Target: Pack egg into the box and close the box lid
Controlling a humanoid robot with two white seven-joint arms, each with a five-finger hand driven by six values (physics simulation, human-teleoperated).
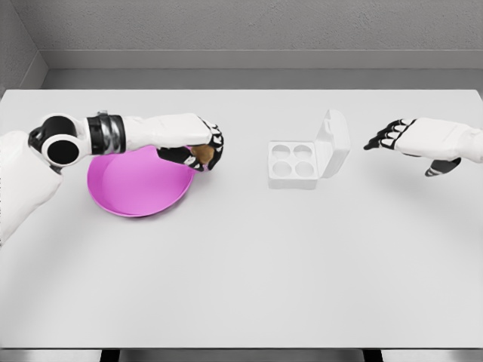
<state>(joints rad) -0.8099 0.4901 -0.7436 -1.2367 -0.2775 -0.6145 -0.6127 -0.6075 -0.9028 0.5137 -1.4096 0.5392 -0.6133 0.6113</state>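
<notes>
Head view: the left hand [198, 151] sits over the right rim of the pink plate [128, 188], fingers [215, 145] curled around a brownish egg [201, 154] — so the egg's in its grasp, at the plate's edge toward the worktop's left side. The white box [300, 160] sits right of the middle of the white worktop [241, 279], well apart from the plate, with 4 round cups showing and none filled. Its lid [336, 139] stands tilted up on the box's right side — open. The right hand [392, 136] hovers near the worktop's right edge, fingers spread loosely, holding nothing, close to the lid but not touching it.
</notes>
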